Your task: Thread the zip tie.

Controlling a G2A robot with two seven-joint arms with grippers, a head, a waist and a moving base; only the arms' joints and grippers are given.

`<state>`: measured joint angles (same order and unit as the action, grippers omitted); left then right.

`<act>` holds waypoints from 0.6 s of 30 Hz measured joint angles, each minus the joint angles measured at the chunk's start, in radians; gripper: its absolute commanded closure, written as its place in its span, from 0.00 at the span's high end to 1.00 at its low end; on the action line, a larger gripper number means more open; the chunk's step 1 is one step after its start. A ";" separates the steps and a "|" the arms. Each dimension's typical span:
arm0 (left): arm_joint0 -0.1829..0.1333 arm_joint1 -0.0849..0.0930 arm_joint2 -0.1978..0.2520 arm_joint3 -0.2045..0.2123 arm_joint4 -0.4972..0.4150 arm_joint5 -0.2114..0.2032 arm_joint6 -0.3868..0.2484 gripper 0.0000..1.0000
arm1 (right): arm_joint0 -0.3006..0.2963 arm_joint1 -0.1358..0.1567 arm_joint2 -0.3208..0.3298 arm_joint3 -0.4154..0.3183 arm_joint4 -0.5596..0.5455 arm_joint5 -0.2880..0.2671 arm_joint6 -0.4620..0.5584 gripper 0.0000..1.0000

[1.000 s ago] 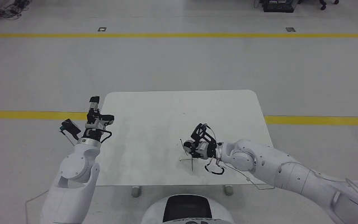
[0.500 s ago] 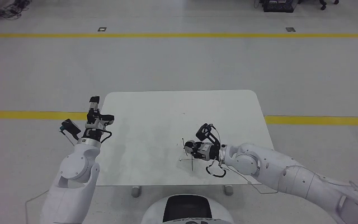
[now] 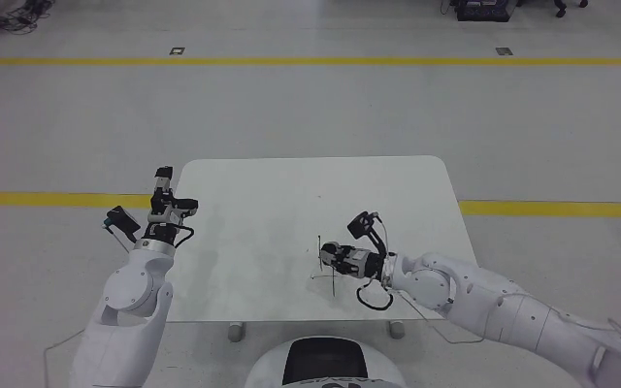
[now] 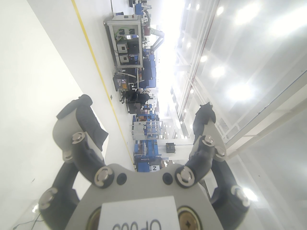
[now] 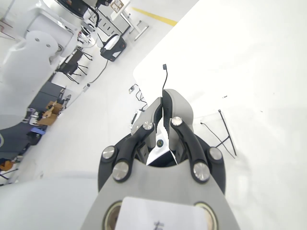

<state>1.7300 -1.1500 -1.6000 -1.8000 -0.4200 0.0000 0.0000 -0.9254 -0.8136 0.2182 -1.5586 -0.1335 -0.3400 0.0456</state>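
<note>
Strong overhead light: round ceiling lamps [image 4: 239, 93] flare into glare, the white rounded counter [image 3: 291, 204] washes out, wrist views bow at edges.

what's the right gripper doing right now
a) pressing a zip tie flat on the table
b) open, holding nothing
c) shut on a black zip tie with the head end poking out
c: in the right wrist view the right gripper is shut on a black zip tie, and the tie's small square head sticks out beyond it.
</note>
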 measured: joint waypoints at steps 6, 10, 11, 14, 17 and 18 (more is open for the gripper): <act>0.000 0.000 0.000 0.000 0.000 0.000 0.000 1.00 | -0.038 0.058 0.031 -0.050 0.066 0.000 0.059 0.00; 0.000 0.000 0.000 0.000 0.000 0.000 0.000 1.00 | -0.065 0.094 0.059 -0.084 0.113 0.000 0.106 0.00; 0.000 0.000 0.000 0.000 0.000 0.000 0.000 1.00 | -0.074 0.104 0.072 -0.097 0.132 0.000 0.124 0.00; 0.000 0.000 0.000 0.000 0.000 0.000 0.000 1.00 | -0.098 0.126 0.116 -0.131 0.176 0.000 0.182 0.00; 0.000 0.000 0.000 0.000 0.000 0.000 0.000 1.00 | -0.125 0.136 0.178 -0.156 0.242 0.000 0.261 0.00; 0.000 0.000 0.000 0.000 0.000 0.000 0.000 1.00 | -0.135 0.137 0.201 -0.158 0.266 0.000 0.292 0.00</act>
<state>1.7300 -1.1500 -1.6000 -1.8000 -0.4200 0.0000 0.0000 -1.0600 -0.6763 0.4195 -1.7170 0.1324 -0.3400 0.3377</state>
